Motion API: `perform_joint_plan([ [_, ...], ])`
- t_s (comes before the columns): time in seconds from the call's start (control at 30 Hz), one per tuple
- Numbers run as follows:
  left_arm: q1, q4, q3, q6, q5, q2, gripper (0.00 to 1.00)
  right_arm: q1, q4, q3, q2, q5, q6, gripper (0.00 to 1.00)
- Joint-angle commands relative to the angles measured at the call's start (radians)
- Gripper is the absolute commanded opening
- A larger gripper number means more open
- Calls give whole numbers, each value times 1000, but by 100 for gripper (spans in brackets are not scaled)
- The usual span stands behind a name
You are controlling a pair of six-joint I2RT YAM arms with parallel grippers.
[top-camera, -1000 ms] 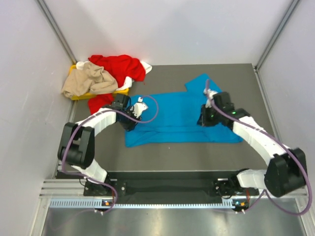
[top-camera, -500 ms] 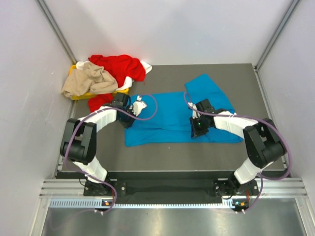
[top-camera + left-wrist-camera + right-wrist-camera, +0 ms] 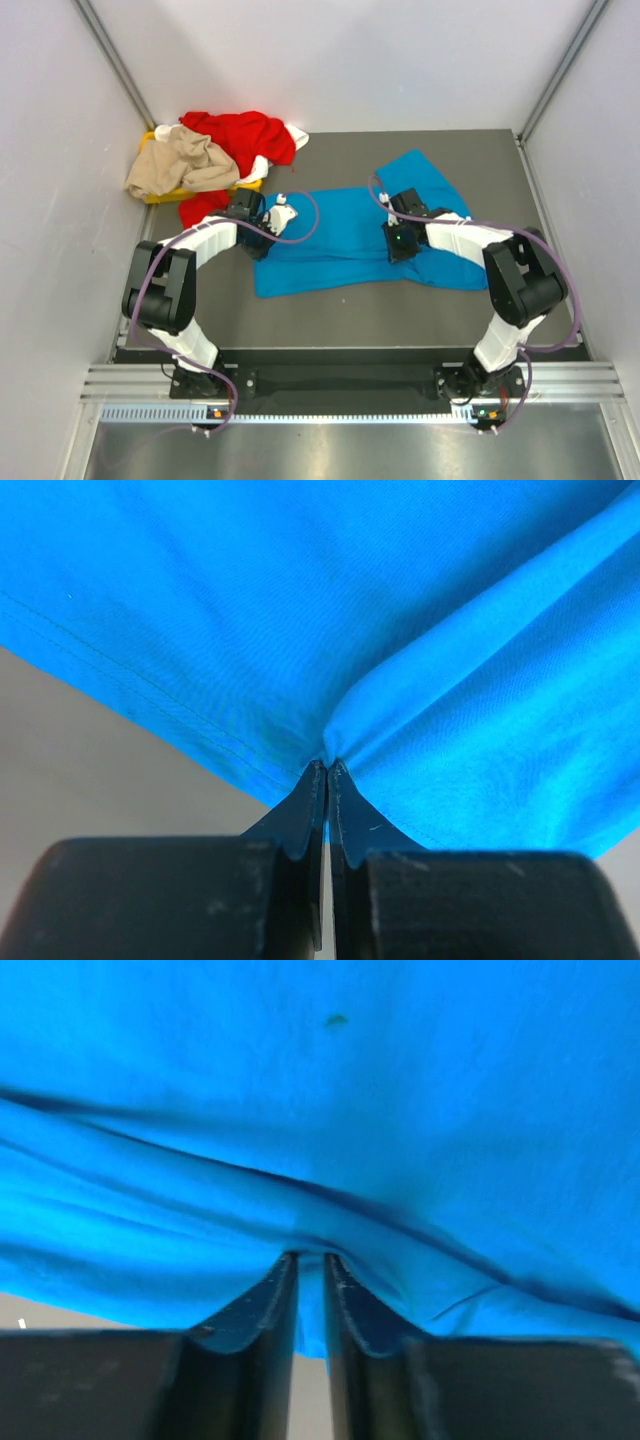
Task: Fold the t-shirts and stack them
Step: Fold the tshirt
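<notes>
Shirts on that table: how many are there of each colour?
blue shirt: 1
red shirt: 1
beige shirt: 1
white cloth: at least 1, mostly buried
Total: at least 4; more may lie hidden underneath.

I find my left gripper [image 3: 327, 770] clamped on a pinch of the blue t-shirt [image 3: 300, 610], its black fingers [image 3: 298, 825] pressed together. Cloth fills the upper view, creasing outward from the pinch. A stitched hem [image 3: 130, 683] runs lower left, with the grey table [image 3: 80, 770] below it.
</notes>
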Motion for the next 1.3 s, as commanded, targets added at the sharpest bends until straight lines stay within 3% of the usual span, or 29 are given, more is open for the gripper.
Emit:
perform_joint_plan([
  [0.0, 4, 17, 11, 10, -16, -34, 2, -6, -21, 49, -30, -20, -26, 20],
  [0.17, 4, 27, 13, 15, -22, -27, 2, -16, -104, 14, -197, 33, -23, 39],
  [0.3, 4, 31, 22, 18, -39, -20, 2, -53, -123, -5, -211, 200, -2, 38],
  [0.6, 4, 13, 25, 22, -37, -32, 2, -56, -138, -12, -80, 211, -29, 37],
  [0.67, 4, 13, 25, 22, -37, -29, 1, -56, -121, -28, -82, 194, -26, 31],
  [0.8, 4, 16, 28, 16, -41, -24, 0, -67, -112, -26, -71, 184, -25, 1],
  [1.27, 5, 79, 24, -42, -151, 3, 0, -95, -77, 89, -62, 202, -33, 0],
])
